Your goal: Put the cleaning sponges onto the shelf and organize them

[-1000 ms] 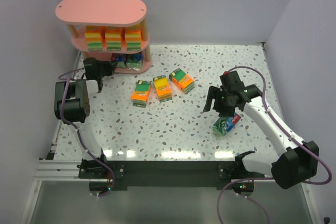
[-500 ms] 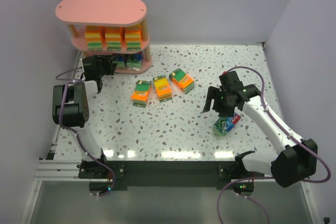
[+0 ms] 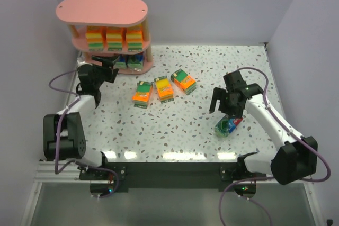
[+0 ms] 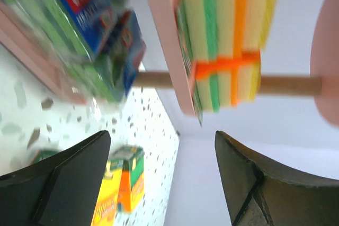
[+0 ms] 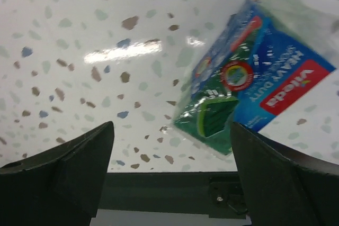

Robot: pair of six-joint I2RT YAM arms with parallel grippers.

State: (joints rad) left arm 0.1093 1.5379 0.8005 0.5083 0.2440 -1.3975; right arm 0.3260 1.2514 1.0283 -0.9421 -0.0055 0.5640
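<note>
- The right gripper (image 5: 172,128) hovered with its jaws spread wide and empty over the blue-green sponge pack (image 5: 249,88), which lay tilted on the speckled table (image 3: 175,130), well apart from the shelf (image 3: 101,10).
- In the wrist view the pack sat off-centre, crowding one finger. The pick would probably go best if the gripper slid sideways first, so the pack sat squarely between the fingers.
- The wrapper looked glossy and loose, so the fingers would do well to come down low and close on the sponge body, not on the film.
- Across the table, the left gripper (image 4: 163,141) stood open and held nothing, just in front of the shelf's bottom tier, where the blue-green packs (image 3: 130,61) already sat.
- The middle tier held a neat row of orange packs (image 3: 114,39), and three more orange packs (image 3: 163,88) waited on the table between the two arms.
- The top view hid most of the bottom tier, so I could not tell how much room it had left. The carry would be safest kept low and slow.
</note>
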